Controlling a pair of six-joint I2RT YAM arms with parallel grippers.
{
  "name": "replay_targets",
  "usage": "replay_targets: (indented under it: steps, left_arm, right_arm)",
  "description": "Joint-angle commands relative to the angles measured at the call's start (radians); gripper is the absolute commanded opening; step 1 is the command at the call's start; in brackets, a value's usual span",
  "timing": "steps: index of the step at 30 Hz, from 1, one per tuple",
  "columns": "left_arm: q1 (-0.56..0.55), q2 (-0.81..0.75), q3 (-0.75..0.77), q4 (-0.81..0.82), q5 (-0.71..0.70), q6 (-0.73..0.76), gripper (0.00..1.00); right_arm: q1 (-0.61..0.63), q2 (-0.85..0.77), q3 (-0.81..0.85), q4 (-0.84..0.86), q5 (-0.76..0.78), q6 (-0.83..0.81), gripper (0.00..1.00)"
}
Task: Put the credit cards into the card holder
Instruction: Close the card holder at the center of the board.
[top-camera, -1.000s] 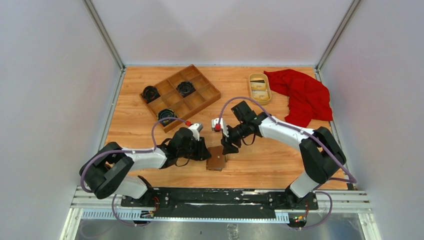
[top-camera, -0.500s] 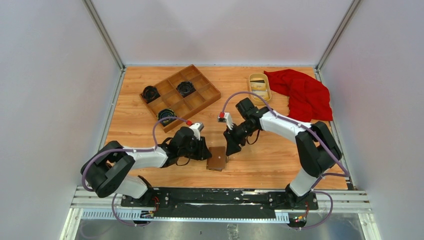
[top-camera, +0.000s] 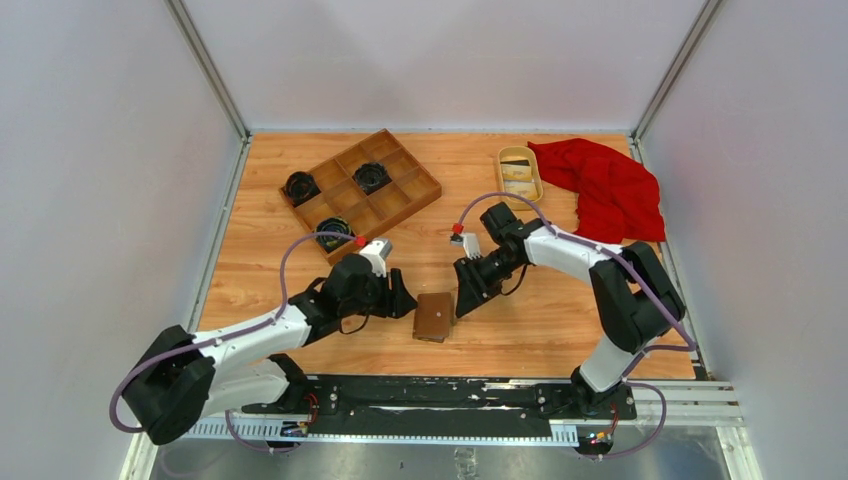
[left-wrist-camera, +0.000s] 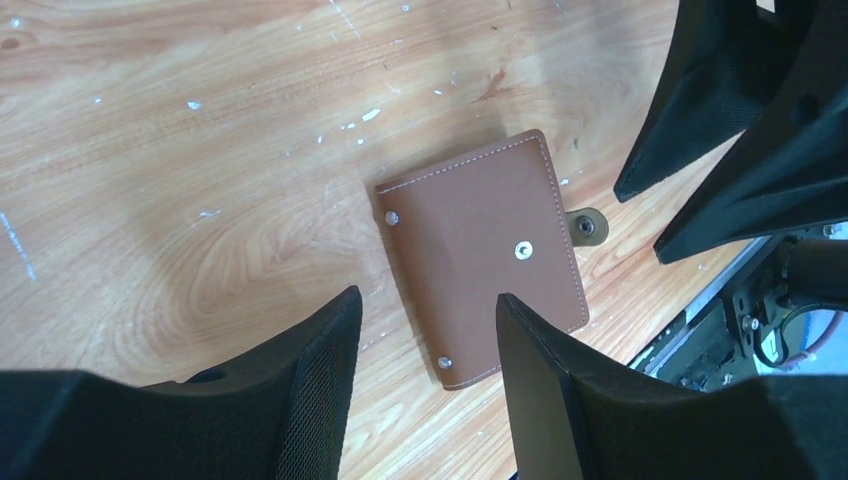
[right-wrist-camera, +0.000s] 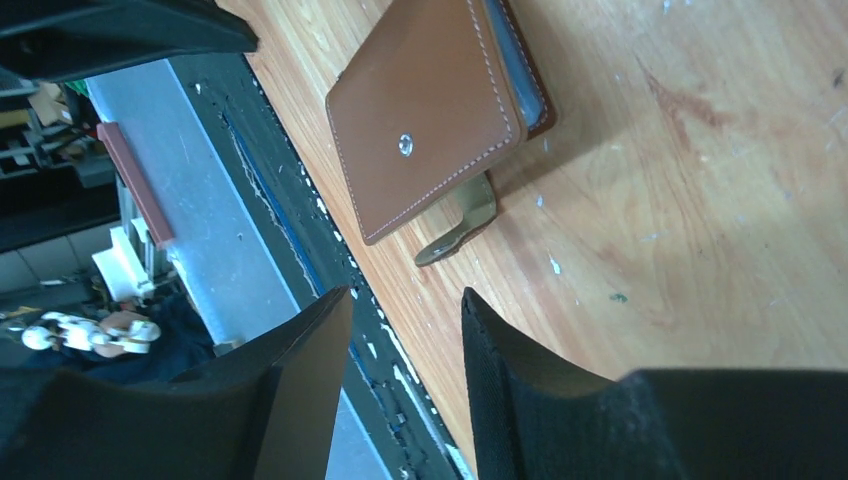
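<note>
The card holder (top-camera: 433, 317) lies folded shut and flat on the wood near the front edge, snap stud (left-wrist-camera: 524, 250) facing up and its strap tab (right-wrist-camera: 458, 228) loose at one side. A grey-blue pocket edge (right-wrist-camera: 518, 60) shows along its open side. My left gripper (top-camera: 406, 302) is open just left of it; in the left wrist view the holder's near corner shows between my left gripper's (left-wrist-camera: 428, 298) fingers, ungripped. My right gripper (top-camera: 464, 303) stands open at its right edge, with nothing in my right gripper (right-wrist-camera: 406, 292). Flat whitish and dark credit cards (top-camera: 518, 172) lie in the yellow dish.
The oval yellow dish (top-camera: 503, 160) sits at the back right beside a crumpled red cloth (top-camera: 605, 190). A wooden compartment tray (top-camera: 425, 178) with black round parts stands at the back left. The black base rail (top-camera: 440, 395) runs just beyond the front edge.
My left gripper's jaws have widened and the arm has lifted off the card holder. My right gripper has turned at the holder's right edge.
</note>
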Motion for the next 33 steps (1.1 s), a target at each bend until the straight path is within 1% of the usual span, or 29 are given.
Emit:
replay_targets:
  steps: [1,4,7,11,19,21,22,26,30,33]
  left_arm:
    - [-0.004,-0.03,-0.003,-0.139,-0.029,0.021,0.56]
    - [-0.004,-0.01,-0.048,-0.14,-0.007,0.007,0.55]
    - [-0.004,0.005,-0.08,-0.129,0.003,-0.001,0.54]
    - [-0.006,0.004,-0.09,-0.124,0.013,-0.008,0.54]
    - [-0.029,0.156,-0.058,-0.038,0.064,-0.001,0.53]
    - [-0.047,0.186,-0.051,-0.018,0.068,-0.007,0.53]
    - [-0.071,0.221,-0.036,0.005,0.072,-0.015,0.53]
    - [-0.092,0.266,0.002,0.033,0.074,-0.019,0.53]
    - [-0.103,0.334,0.062,0.068,0.076,-0.019,0.53]
    - [-0.109,0.393,0.101,0.107,0.079,-0.025,0.53]
  right_arm:
    - [0.016,0.025,-0.021,0.028,0.037,0.149,0.47]
    - [0.034,0.048,-0.01,0.032,0.063,0.171,0.43]
    - [0.041,0.074,0.004,0.034,0.08,0.186,0.42]
    - [0.043,0.109,0.02,0.034,0.107,0.197,0.4]
    - [0.044,0.109,0.041,0.026,0.123,0.144,0.11]
    - [0.044,0.109,0.06,0.013,0.143,0.104,0.03]
    - [0.044,0.128,0.111,-0.025,0.179,0.026,0.0]
    - [0.047,0.178,0.209,-0.09,0.239,-0.106,0.0]
    - [0.048,0.261,0.364,-0.187,0.31,-0.243,0.0]
    - [0.048,0.316,0.448,-0.233,0.352,-0.332,0.02]
